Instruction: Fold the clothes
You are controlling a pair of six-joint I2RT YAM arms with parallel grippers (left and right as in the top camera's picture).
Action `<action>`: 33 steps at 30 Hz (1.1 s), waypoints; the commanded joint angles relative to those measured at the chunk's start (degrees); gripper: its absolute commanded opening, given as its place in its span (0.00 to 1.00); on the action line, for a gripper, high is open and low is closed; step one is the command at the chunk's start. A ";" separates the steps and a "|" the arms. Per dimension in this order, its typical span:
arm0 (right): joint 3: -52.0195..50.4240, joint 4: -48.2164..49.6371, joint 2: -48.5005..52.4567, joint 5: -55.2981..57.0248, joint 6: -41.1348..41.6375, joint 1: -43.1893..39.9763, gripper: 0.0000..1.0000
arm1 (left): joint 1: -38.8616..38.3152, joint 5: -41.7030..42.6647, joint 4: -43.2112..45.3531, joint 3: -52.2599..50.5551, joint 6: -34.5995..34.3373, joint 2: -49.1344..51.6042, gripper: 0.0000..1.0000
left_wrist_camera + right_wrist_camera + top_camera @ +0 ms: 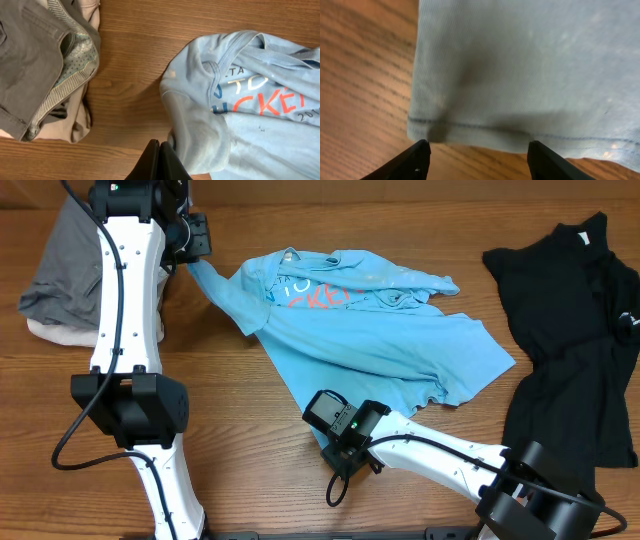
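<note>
The light blue T-shirt (370, 330) lies crumpled in the middle of the table, red-and-white lettering showing near its collar. My left gripper (195, 258) is shut on the tip of its left sleeve, which is pulled out to a point; in the left wrist view the closed fingers (160, 152) sit against the sleeve cloth (200, 130). My right gripper (322, 412) is open at the shirt's near hem. In the right wrist view the hem (520, 65) lies just ahead of the spread fingertips (477, 152), not between them.
A black shirt (570, 330) lies spread at the right edge. A grey piece (65, 270) rests on a cream piece (60, 332) at the far left, also in the left wrist view (30, 65). Bare wood shows around the blue shirt.
</note>
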 commanded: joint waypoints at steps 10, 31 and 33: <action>4.44 -5.09 0.44 -6.64 -4.39 2.51 0.84 | -0.44 -0.13 1.62 -0.20 -1.22 0.28 0.04; 6.93 -3.15 0.55 -8.24 -2.62 2.08 1.00 | -1.18 1.33 3.26 -0.20 -0.52 0.28 0.04; 6.91 -3.37 0.55 -8.28 -2.16 2.08 1.00 | -1.18 1.33 3.74 -0.20 -0.52 0.28 0.04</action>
